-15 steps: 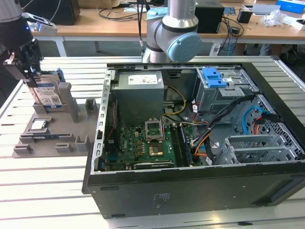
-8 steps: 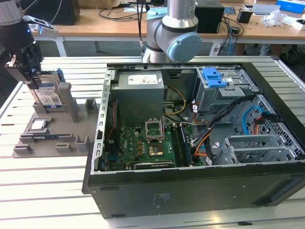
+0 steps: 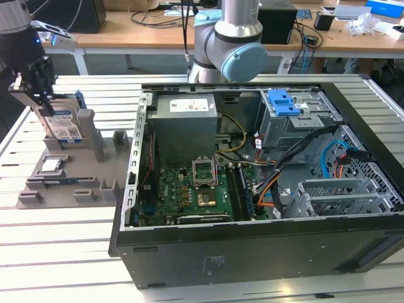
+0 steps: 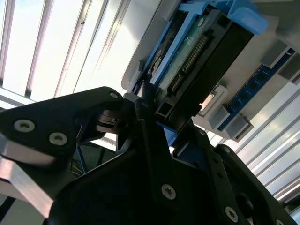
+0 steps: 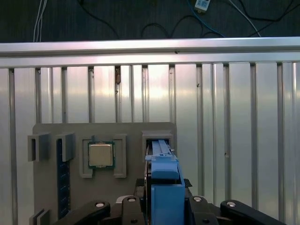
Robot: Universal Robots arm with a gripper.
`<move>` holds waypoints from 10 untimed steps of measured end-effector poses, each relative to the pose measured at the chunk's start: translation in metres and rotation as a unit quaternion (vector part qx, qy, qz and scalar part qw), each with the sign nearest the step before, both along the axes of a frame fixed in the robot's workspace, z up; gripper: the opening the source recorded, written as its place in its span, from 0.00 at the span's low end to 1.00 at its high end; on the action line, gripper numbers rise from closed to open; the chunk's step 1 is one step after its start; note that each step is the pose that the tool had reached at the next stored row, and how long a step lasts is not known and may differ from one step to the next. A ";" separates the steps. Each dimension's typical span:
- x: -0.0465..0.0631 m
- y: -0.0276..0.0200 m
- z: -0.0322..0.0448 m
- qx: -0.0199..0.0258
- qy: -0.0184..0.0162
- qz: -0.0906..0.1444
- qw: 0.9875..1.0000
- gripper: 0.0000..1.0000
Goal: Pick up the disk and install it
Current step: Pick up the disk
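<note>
Exterior view: the gripper (image 3: 43,100) sits at about ten o'clock in the picture, its fingers closed on the top edge of the disk (image 3: 65,126). The disk stands upright on edge in a slot at the back of the grey tray (image 3: 88,165), label facing the camera. A small square chip (image 3: 50,166) lies in a recess of the tray at about seven o'clock from the disk. The open computer case (image 3: 252,259) lies at three o'clock from the tray, its near wall just beside the tray's edge. A blue bracket (image 3: 283,102) sits in the case's drive bay at about one o'clock of its interior. Bare slatted table (image 3: 63,252) stretches at six o'clock from the tray.

Second wrist view: black fingers (image 4: 147,126) press one on each side of the disk's (image 4: 206,51) end. The blue frame touches one finger and the dark underside touches the other. The connector edge is exposed.

First wrist view: the disk's blue frame (image 5: 164,183) rises between the two fingers and its far end is in the tray's (image 5: 126,131) slot. The chip (image 5: 101,154) lies just beside that slot, apart from the disk. Beyond the tray, bare slats run to the table's far rail (image 5: 150,47).
</note>
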State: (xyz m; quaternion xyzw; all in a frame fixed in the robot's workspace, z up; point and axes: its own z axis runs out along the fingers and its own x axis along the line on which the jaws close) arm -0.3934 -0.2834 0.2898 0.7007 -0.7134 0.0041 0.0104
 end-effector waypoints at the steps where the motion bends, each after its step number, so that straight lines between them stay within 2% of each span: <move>1: 0.000 0.0000 0.0000 0.000 0.000 0.000 1.000 0.36; 10: 0.000 0.0000 -0.0002 0.000 0.000 0.000 1.000 0.36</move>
